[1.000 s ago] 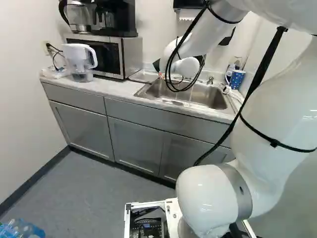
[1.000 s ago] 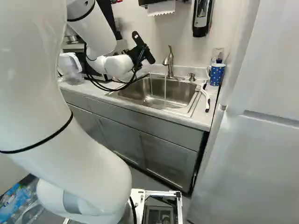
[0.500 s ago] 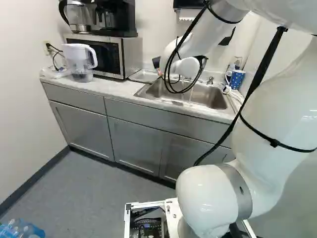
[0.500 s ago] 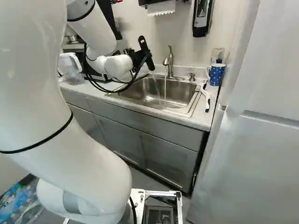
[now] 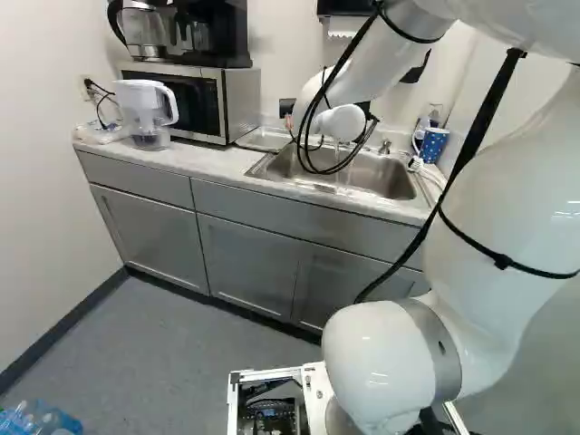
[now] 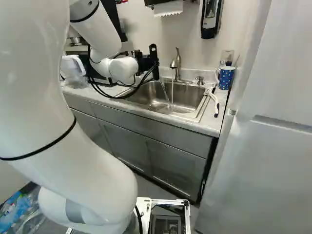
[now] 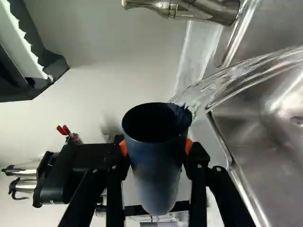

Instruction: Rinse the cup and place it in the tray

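At the sink's left end in the right base view, my gripper [image 6: 150,62] is beside the running faucet [image 6: 176,63]. The wrist view shows the gripper [image 7: 156,147] shut on a dark blue cup [image 7: 158,163], with orange pads on both sides. Water [image 7: 236,78] pours from its tipped rim into the steel sink [image 7: 265,137]. Cables and the wrist partly hide the cup in the left base view. A shallow tray [image 5: 263,139] lies on the counter between microwave and sink.
The microwave [image 5: 195,101] and a water pitcher [image 5: 145,111] stand left of the tray. Right of the sink are a blue dotted mug [image 6: 226,78] and a white-handled brush [image 6: 214,103]. A paper towel holder [image 6: 168,7] and soap dispenser [image 6: 210,18] hang above.
My gripper has rotated with the cup in it, from slanted to upright in the right base view. The water falling from the cup now lands nearer the faucet's stream. The base has not moved.
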You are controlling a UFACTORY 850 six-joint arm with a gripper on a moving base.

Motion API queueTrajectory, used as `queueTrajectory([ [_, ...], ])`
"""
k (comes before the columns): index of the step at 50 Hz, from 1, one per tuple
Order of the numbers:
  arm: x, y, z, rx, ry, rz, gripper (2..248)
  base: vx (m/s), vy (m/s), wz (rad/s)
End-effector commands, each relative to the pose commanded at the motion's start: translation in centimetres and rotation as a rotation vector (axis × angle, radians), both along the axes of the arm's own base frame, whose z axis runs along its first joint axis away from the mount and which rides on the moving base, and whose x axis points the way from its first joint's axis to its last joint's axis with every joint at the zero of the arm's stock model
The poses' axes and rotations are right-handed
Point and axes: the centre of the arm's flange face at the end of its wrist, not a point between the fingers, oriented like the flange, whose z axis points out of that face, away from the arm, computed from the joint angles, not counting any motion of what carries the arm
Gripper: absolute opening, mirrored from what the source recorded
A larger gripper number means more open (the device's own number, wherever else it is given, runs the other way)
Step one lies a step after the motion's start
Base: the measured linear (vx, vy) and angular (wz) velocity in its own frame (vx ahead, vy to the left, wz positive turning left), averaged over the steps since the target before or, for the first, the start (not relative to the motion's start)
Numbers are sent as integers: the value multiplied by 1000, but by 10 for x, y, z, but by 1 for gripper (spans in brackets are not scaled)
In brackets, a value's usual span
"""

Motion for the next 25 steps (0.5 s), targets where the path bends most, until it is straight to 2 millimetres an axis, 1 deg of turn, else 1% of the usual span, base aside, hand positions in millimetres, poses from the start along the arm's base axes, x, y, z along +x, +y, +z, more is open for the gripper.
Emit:
queueTrajectory([
  [25, 0, 0, 0, 262, 3, -22, 125, 0, 0, 0],
])
